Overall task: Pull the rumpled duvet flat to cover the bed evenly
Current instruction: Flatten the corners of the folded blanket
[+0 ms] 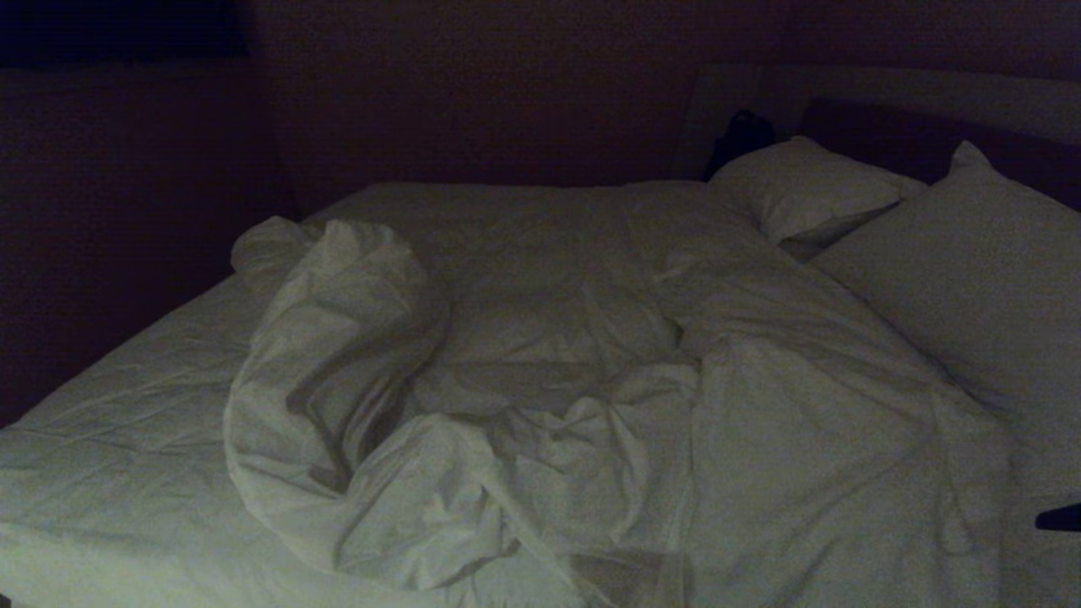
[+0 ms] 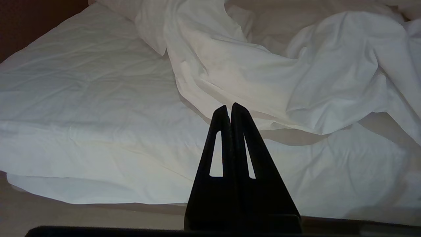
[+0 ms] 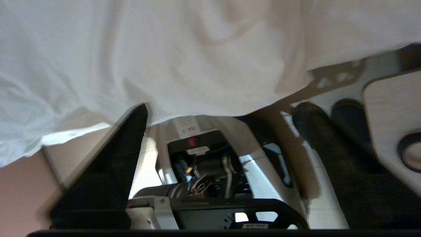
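Observation:
The white duvet lies rumpled across the bed, heaped in thick folds at the middle and near left, leaving the fitted sheet bare on the left. My left gripper is shut and empty at the bed's near edge. It points at the sheet and at the duvet's folded edge just beyond it. My right gripper is open with nothing between its fingers, under a hanging edge of white bedding. Whether that is duvet or sheet I cannot tell. My own base shows between the fingers.
Two white pillows lean on the dark headboard at the back right, with a dark object behind them. A dark tip pokes in at the right edge. A light wooden panel is near the right gripper.

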Robot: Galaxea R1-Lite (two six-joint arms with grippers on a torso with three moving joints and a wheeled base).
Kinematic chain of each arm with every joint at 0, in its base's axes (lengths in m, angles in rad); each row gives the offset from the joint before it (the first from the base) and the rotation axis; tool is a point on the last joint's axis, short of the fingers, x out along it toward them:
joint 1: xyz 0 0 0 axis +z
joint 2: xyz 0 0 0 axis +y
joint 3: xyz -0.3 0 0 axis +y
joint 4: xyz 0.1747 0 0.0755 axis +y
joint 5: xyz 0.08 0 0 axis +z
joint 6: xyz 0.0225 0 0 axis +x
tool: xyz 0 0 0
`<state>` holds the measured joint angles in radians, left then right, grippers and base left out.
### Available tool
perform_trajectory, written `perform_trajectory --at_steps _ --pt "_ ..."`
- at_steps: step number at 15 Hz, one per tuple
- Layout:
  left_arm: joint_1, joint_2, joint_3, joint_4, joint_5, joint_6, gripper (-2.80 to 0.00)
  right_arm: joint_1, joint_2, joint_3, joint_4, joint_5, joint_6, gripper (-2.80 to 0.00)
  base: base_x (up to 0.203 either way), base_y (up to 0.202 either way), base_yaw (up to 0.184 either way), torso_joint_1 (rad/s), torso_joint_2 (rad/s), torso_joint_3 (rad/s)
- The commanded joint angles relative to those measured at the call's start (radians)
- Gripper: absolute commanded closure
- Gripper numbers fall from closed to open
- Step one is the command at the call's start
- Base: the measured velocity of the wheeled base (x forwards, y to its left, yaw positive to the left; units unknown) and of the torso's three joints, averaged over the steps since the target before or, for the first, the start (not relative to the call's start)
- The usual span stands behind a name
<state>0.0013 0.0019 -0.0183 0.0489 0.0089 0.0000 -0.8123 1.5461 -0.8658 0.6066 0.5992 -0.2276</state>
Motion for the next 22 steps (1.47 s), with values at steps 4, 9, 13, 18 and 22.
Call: perform_trajectory --at_steps 4,9,13,18,22 --pt "0.0 0.0 0.001 0.0 0.0 0.0 0.0 -0.088 0.155 0.033 0.001 0.116 -0.201 0.0 0.0 0.0 0.0 0.0 0.0 0.0" --pt "0.0 0.0 0.0 0.0 0.0 0.0 0.0 -0.119 0.244 0.088 -0.073 0.109 -0.294 0.0 0.0 0.0 0.0 0.0 0.0 0.0" --pt "0.0 0.0 0.0 0.0 0.0 0.0 0.0 -0.119 0.303 0.155 -0.223 0.019 -0.299 0.0 0.0 0.0 0.0 0.0 0.0 0.0" --pt "0.0 0.0 0.0 0.0 0.0 0.0 0.0 -0.126 0.428 0.174 -0.443 -0.049 -0.301 0.0 0.0 0.0 0.0 0.0 0.0 0.0" --pt "0.0 0.0 0.0 0.0 0.0 0.0 0.0 -0.127 0.464 0.175 -0.523 -0.03 -0.353 0.0 0.0 0.0 0.0 0.0 0.0 0.0"
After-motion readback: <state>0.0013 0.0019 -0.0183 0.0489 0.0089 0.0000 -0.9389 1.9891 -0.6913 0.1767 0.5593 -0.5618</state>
